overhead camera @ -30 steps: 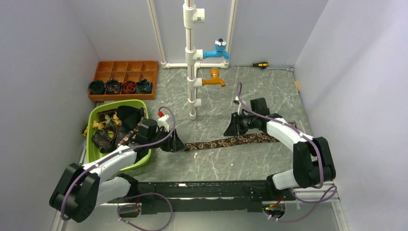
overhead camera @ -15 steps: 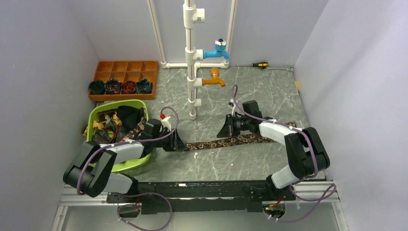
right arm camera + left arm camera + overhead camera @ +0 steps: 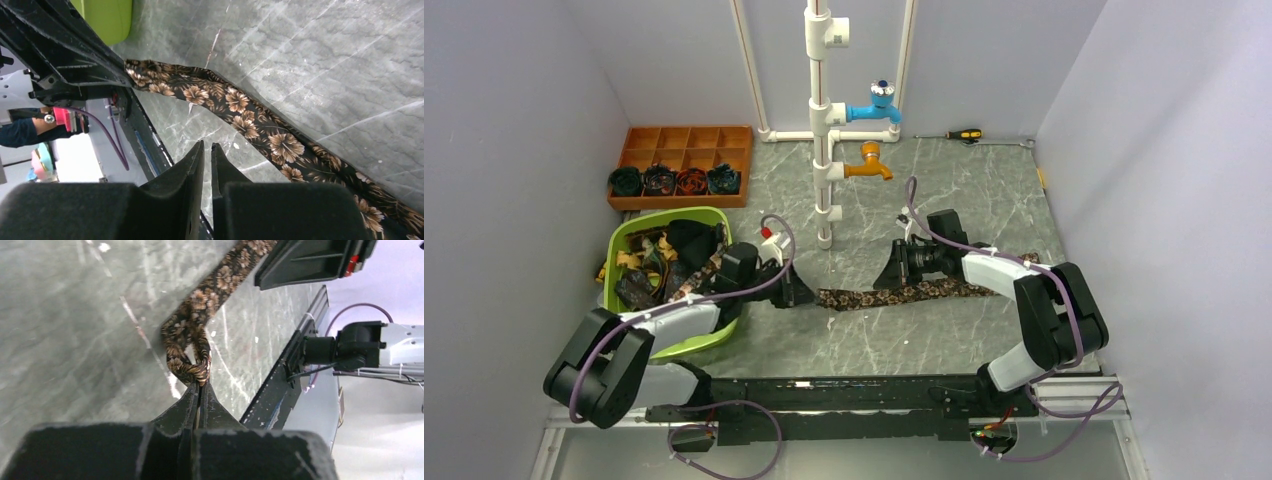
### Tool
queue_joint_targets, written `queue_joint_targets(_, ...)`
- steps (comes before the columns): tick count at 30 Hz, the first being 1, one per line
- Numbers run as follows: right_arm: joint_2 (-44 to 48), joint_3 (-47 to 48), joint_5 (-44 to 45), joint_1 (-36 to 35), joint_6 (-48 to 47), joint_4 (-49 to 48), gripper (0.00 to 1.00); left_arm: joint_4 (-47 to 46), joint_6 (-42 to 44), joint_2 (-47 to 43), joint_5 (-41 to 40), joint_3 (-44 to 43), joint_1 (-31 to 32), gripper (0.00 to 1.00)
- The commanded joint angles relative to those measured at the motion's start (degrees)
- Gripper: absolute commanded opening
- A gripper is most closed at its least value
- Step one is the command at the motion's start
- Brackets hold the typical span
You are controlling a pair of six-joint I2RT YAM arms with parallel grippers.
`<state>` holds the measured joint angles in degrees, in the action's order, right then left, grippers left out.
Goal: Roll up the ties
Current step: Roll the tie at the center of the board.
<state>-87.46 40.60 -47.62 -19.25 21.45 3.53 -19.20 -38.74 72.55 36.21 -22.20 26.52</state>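
Observation:
One of the ties (image 3: 914, 292), dark with tan flowers, lies stretched across the grey table. My left gripper (image 3: 809, 296) is shut on its narrow left end. In the left wrist view that end is folded into a small loop (image 3: 187, 352) right at the gripper's (image 3: 200, 385) tips. My right gripper (image 3: 890, 279) hovers low beside the tie's middle. In the right wrist view the gripper (image 3: 207, 145) is shut but for a thin slit, with nothing in it, and the tie (image 3: 260, 125) runs just beyond the tips.
A green basket (image 3: 636, 228) at the left holds several loose ties. Behind it an orange compartment tray (image 3: 686, 140) holds rolled ties (image 3: 674, 181). A white pipe stand (image 3: 824, 160) with blue and orange taps rises mid-table. A screwdriver (image 3: 962, 134) lies at the back.
My left gripper has shut on the tie's end and drawn it slightly right, folding it over. My right gripper has slid left along the tie and narrowed to a slit.

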Motion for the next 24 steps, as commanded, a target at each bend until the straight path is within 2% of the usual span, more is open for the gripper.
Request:
queue_joint_targets(1,1.14,2.66,-3.92,-0.27,-0.38,2.43,0.16,-4.78,-1.22,0.68,1.48,-4.3,4.23,0.0)
queue_joint_targets(4,1.23,3.33,-5.46,0.35,-2.46,5.93,0.22,-6.67,0.22,3.8,1.13,-7.84,7.9,0.0)
queue_joint_targets(8,0.84,4.04,-8.56,3.12,-4.74,10.18,0.38,-9.48,0.36,9.38,0.46,-11.59,9.91,0.0)
queue_joint_targets(11,0.57,3.96,-9.71,5.53,-5.69,12.1,0.45,-10.52,1.04,13.88,0.54,-14.92,11.54,0.0)
queue_joint_targets(19,-1.31,3.65,-9.27,6.95,-7.0,12.88,0.53,-15.02,1.01,22.87,0.47,-19.07,13.67,0.0)
queue_joint_targets(24,-3.6,4.08,-8.15,6.86,-6.29,11.41,0.54,-16.56,3.11,25.48,0.08,-18.2,14.02,0.16)
